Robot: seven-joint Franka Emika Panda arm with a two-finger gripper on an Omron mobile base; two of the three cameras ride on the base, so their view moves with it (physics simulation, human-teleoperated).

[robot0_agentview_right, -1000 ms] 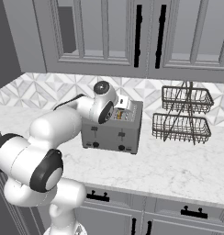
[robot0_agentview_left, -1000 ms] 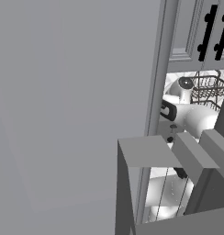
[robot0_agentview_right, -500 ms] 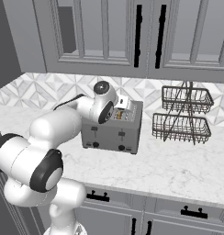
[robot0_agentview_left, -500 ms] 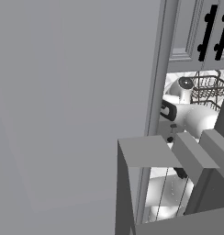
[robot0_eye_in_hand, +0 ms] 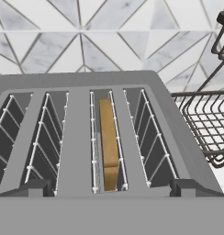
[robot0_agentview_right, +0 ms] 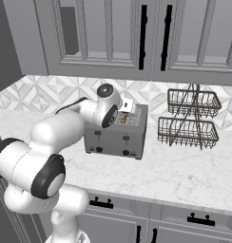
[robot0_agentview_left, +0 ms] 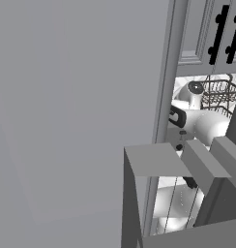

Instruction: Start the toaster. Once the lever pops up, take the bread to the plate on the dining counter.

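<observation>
We hover the end effector (robot0_eye_in_hand: 109, 190) (fingers spread) over the bread (robot0_eye_in_hand: 108, 142) in the toaster (robot0_agentview_right: 119, 133) — misalignment could strike slot wires.

the bread (robot0_eye_in_hand: 108, 143) sits deep in the toaster (robot0_eye_in_hand: 86, 137) slot, its lower part hidden.

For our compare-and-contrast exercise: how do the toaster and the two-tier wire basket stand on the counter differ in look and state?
The toaster is a solid grey box with closed sides, while the wire basket stand is dark open mesh you can see through. The toaster holds the bread upright in one slot; the wire basket stand's tiers look empty. Both rest on the marble counter against the tiled wall.
</observation>
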